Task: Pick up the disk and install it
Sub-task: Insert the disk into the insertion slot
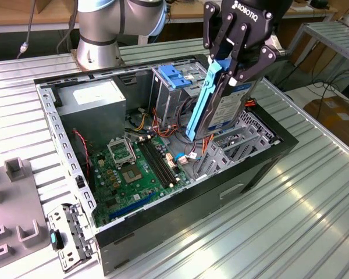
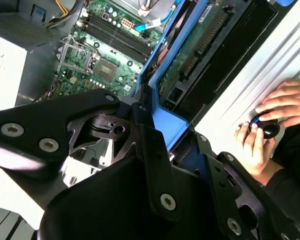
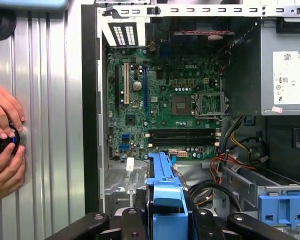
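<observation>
The pincer (image 1: 235, 72) is clamped on the disk (image 1: 225, 113), which hangs tilted from it above the open case (image 1: 180, 224). Loose cables (image 1: 189, 157) just below the pincer could snag the disk, and its slant risks jamming against the cage (image 1: 168, 96) alongside.

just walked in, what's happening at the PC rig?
The robot arm's black claw grips a silver-grey metal hard drive with blue side rails, tilted in the air above the open black computer case, not yet seated. Beside the case, a person's hands hold a small black object on the ribbed metal table.
</observation>
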You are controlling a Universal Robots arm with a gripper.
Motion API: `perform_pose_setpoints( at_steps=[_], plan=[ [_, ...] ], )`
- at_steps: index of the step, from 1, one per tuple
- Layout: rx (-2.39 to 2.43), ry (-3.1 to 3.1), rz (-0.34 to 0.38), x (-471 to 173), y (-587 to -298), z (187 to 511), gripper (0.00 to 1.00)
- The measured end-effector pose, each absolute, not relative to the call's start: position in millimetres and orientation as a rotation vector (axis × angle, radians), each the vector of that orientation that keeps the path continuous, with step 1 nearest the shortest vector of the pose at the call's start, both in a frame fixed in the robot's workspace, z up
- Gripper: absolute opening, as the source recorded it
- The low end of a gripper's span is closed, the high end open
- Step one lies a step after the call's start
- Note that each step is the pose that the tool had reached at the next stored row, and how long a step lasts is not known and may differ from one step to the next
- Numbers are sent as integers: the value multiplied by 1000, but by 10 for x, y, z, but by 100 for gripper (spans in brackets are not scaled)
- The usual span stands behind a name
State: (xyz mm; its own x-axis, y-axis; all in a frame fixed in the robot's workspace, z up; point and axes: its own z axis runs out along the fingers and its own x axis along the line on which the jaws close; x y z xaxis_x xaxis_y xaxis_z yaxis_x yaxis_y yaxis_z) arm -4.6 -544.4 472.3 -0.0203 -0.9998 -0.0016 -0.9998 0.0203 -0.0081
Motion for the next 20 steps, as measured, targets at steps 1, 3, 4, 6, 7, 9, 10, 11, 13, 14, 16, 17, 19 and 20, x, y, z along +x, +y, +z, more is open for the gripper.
perform_pose_setpoints(
  at_steps=[1, 3, 4, 6, 7, 9, 10, 11, 13, 14, 16, 17, 19, 20],
  plan=[
    [-2194, 2239, -7, -30, -5444, 4722, 37],
    [-2194, 2239, -7, 2, -5444, 4721, 37],
    [-2194, 2239, -7, 2, -5444, 4721, 37],
    [-2194, 2239, -7, 2, -5444, 4721, 37],
    [-2194, 2239, -7, 3, -5444, 4721, 37],
    [-2194, 2239, -7, 3, -5444, 4721, 37],
    [-2194, 2239, -7, 3, -5444, 4721, 37],
    [-2194, 2239, -7, 3, -5444, 4721, 37],
    [-2194, 2239, -7, 10, -5444, 4719, 37],
    [-2194, 2239, -7, 20, -5444, 4717, 37],
    [-2194, 2239, -7, 57, -5444, 4713, 37],
    [-2194, 2239, -7, 81, -5444, 4709, 37],
    [-2194, 2239, -7, 122, -5447, 4689, 37],
    [-2194, 2239, -7, 138, -5451, 4680, 37]
  ],
)
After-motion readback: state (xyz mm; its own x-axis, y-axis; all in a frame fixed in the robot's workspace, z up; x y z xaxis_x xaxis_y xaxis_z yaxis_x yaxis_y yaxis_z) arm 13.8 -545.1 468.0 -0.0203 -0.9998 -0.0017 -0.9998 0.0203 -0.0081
